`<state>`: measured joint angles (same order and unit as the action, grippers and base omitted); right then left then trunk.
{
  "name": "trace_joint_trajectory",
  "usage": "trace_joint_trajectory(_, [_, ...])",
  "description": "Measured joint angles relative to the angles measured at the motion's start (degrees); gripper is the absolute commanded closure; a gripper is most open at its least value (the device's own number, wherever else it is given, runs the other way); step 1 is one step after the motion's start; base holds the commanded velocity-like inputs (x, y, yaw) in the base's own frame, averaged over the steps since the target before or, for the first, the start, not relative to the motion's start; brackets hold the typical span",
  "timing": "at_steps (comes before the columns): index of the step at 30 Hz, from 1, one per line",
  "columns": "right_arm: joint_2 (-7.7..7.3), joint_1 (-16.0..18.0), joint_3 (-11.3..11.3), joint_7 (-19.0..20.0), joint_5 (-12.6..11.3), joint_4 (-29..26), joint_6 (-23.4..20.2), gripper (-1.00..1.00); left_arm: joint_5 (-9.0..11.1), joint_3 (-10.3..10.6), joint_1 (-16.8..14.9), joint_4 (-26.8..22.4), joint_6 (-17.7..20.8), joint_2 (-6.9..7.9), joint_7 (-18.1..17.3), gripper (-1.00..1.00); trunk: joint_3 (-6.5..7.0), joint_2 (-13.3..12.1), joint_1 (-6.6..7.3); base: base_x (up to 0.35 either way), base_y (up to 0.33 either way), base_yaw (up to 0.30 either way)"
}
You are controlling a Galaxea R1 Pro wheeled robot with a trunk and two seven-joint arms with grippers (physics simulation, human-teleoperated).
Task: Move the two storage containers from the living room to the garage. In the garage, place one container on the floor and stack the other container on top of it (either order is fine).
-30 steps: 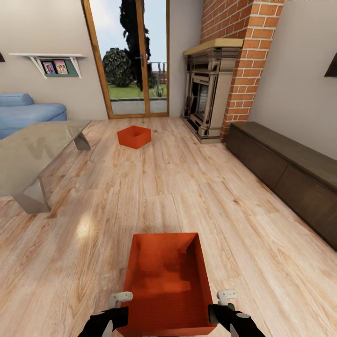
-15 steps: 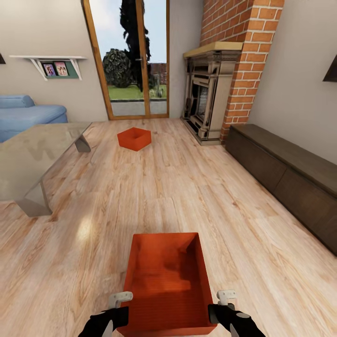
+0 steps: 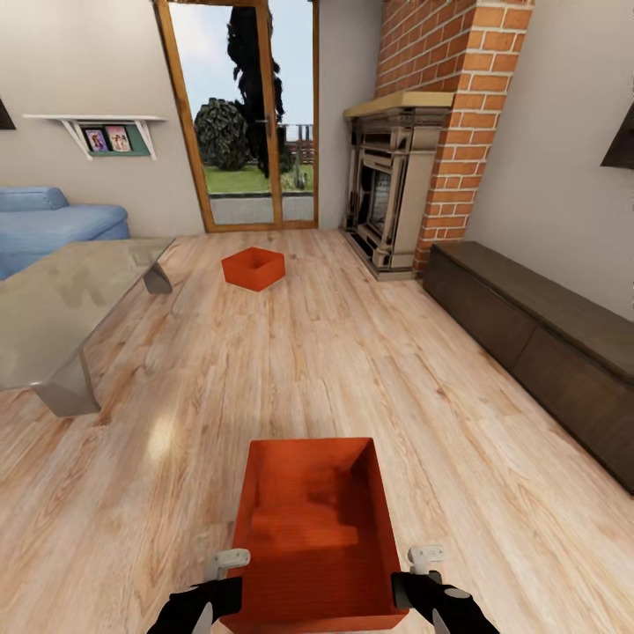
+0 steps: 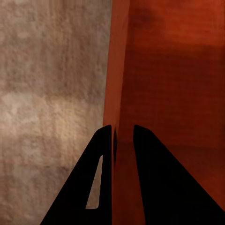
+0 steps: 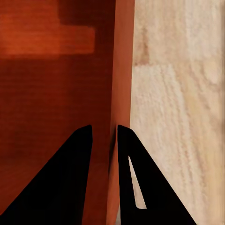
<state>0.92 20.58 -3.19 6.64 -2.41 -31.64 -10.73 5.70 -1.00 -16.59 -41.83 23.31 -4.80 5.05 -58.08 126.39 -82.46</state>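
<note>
Two orange bins: we hold the near bin [image 3: 310, 528] over the wood floor [image 3: 370, 352], left gripper [image 4: 123, 140] pinched on its left wall, right gripper [image 5: 104, 140] pinched on its right wall. Far bin [image 3: 253, 268] sits on the floor near the glass doors [image 3: 246, 114], btw glass table [image 3: 62, 299] & fireplace [image 3: 387, 189]. No readable labels.

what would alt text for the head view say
An orange-red open bin is held low in front of the robot, the left gripper and right gripper each clamped on a side wall. A second bin sits on the wood floor farther ahead, near glass doors, a brick fireplace and a glass table.
</note>
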Motion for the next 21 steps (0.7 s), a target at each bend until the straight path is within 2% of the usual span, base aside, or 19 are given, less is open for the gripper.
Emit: trace_joint_trajectory(21, [0.02,0.0,0.0,0.0,0.0,0.0,0.0,1.0,0.1,0.0,0.0,0.0,0.0,0.06,0.0,1.0,5.73,-8.4,4.61,0.0,0.0,0.0])
